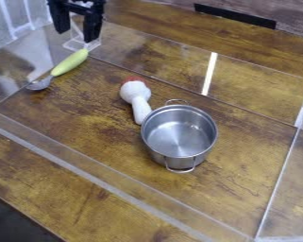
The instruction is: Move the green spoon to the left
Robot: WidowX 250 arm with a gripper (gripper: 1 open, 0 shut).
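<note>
The green spoon (59, 67) lies flat on the wooden table at the far left, its pale yellow-green handle pointing up-right and its small silver bowl at the lower left near the clear wall. My gripper (76, 36) hangs above and just behind the handle's upper end, apart from it. Its dark fingers (93, 28) stand open with nothing between them.
A white utensil with a rounded reddish end (137, 98) lies mid-table. A steel pot (180, 133) stands to its lower right. A clear plastic wall (116, 184) rings the wooden table (242, 95), with upright panes at left and right.
</note>
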